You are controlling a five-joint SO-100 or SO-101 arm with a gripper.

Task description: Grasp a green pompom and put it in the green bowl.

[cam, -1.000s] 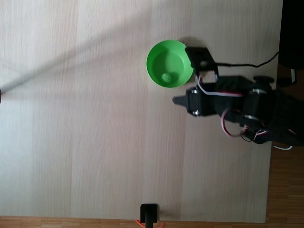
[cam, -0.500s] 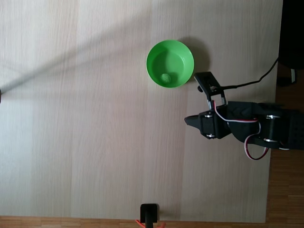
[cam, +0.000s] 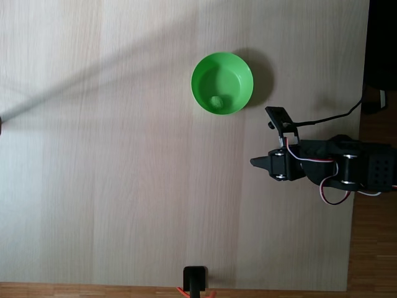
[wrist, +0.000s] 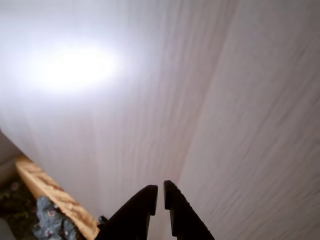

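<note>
In the fixed view from above, the round bright green plastic bowl (cam: 222,83) stands on the pale, wood-grained counter (cam: 111,161), toward the upper middle of the picture. Inside it the small fuzzy bright green pompom (cam: 216,101) lies on the bowl's floor, toward six o'clock from the bowl's centre and close to the inner wall. A soft shadow falls on the counter at the bowl's three o'clock side.

The black arm (cam: 347,167) with its white and red wires reaches in from the right edge, at about four o'clock from the bowl and well apart from it. Its black two-finger tool (cam: 254,162) points toward nine o'clock, over bare counter. In the wrist view the tool (wrist: 160,189) comes up from the bottom edge: its two dark fingers (wrist: 176,210) are nearly pressed together, a thin slit between the tips, with nothing between them. Beyond the tips lies bare pale counter with a bright glare patch at about ten o'clock. At the lower left of that view the counter's wooden edge (wrist: 55,196) shows, with a patterned cloth (wrist: 50,222) below it.

In the fixed view a small black clamp-like object with orange parts (cam: 195,280) sits at the counter's bottom edge, at six o'clock. A black cable (cam: 329,115) runs from the arm toward the right edge.
</note>
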